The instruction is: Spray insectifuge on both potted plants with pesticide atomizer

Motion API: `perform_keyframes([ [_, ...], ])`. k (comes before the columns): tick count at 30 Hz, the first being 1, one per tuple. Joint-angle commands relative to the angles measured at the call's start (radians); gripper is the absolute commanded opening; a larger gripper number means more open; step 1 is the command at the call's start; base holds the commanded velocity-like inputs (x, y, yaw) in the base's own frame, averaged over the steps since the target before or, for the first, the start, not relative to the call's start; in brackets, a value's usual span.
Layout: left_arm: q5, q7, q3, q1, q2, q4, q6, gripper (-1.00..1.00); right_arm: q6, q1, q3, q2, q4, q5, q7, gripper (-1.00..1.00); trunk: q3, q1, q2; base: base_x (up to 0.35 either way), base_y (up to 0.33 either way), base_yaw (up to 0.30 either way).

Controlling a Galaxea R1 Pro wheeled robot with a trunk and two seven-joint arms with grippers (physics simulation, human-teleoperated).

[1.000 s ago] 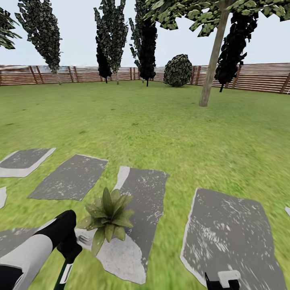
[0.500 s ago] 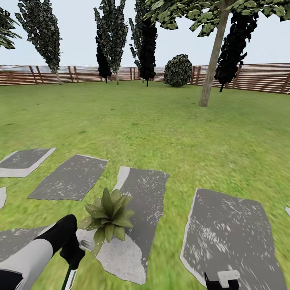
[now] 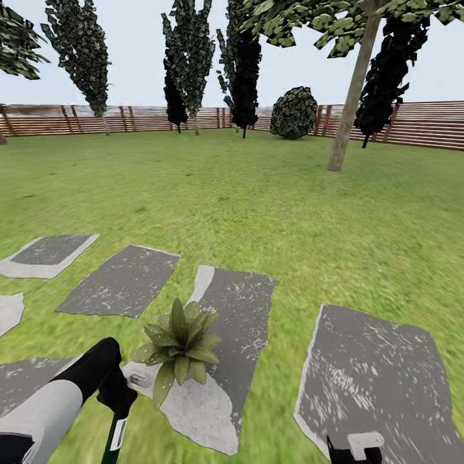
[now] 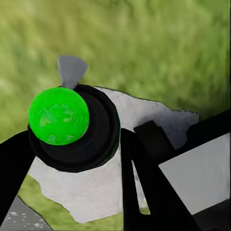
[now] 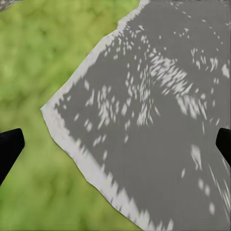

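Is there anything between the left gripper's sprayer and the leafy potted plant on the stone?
Nothing visible: the green-capped black atomizer in the left gripper sits beside the green-leaved potted plant, with open stone and grass between them.

Dappled daylight is rendered throughout, with sharp cast shadows seen on the stepping stones. The grass is smeared toward the lower edge; both wrist views are blurred.

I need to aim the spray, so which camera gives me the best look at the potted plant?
The head view: the potted plant shows whole, its leaves spread over a pale stepping stone just ahead of the left arm. The left wrist view looks down on the atomizer's green cap, the right wrist view on stone and grass; I can't make out the plant there.
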State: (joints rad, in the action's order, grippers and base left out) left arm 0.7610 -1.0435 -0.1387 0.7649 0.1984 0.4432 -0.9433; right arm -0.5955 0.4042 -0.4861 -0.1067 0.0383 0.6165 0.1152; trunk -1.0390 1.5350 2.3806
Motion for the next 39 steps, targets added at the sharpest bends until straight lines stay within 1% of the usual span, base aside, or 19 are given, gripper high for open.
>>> perform_keyframes([
  [1,0.01,-0.009,0.011,0.0,0.001,0.002,-0.003,-1.0,-0.003,0.001,-0.003,0.0,-0.002,0.011,0.008,1.0,-0.001,0.0,0.0,0.0,0.0,0.062],
  [2,0.011,-0.007,0.018,0.0,0.002,0.001,-0.003,-1.0,-0.003,0.001,-0.003,0.0,-0.002,0.011,0.008,1.0,-0.001,0.0,0.0,0.0,0.0,0.04],
  [3,0.015,0.011,0.027,-0.001,0.002,-0.005,-0.002,-1.0,-0.003,0.001,-0.003,-0.001,-0.001,0.011,0.008,1.0,-0.001,0.0,0.0,0.0,0.0,0.013],
  [5,0.015,0.032,0.029,-0.001,0.002,-0.01,-0.002,-1.0,-0.003,0.001,-0.003,-0.001,-0.001,0.011,0.007,1.0,-0.001,0.0,0.0,0.003,0.0,0.005],
  [9,0.015,0.049,0.03,-0.001,0.003,-0.014,-0.002,-1.0,-0.003,0.001,-0.003,-0.001,-0.001,0.011,0.007,1.0,-0.001,0.0,0.0,0.111,-0.122,0.001],
  [15,0.017,0.05,0.03,-0.007,0.003,-0.014,-0.002,-1.0,-0.003,0.001,-0.003,0.001,-0.002,0.011,0.007,1.0,-0.001,0.0,0.0,0.141,-0.224,0.06],
  [20,0.017,0.052,0.031,-0.009,0.004,-0.014,-0.002,-1.0,-0.003,0.001,-0.003,0.002,-0.003,0.011,0.007,1.0,-0.001,0.0,0.0,-0.101,-0.193,0.249],
  [27,0.017,0.053,0.034,-0.009,0.004,-0.011,-0.002,-1.0,-0.003,0.001,-0.002,0.002,-0.003,0.011,0.007,1.0,-0.001,0.0,0.0,-0.03,-0.025,0.274],
  [33,0.015,0.054,0.036,-0.009,0.005,0.0,-0.002,-1.0,-0.003,0.001,-0.003,0.001,-0.002,0.011,0.006,1.0,-0.001,0.0,0.0,0.035,-0.018,0.051],
  [39,0.015,0.054,0.036,-0.009,0.006,0.0,-0.002,-1.0,-0.004,0.001,-0.003,0.001,-0.002,0.011,0.007,1.0,-0.001,0.0,0.0,0.176,-0.184,0.038],
])
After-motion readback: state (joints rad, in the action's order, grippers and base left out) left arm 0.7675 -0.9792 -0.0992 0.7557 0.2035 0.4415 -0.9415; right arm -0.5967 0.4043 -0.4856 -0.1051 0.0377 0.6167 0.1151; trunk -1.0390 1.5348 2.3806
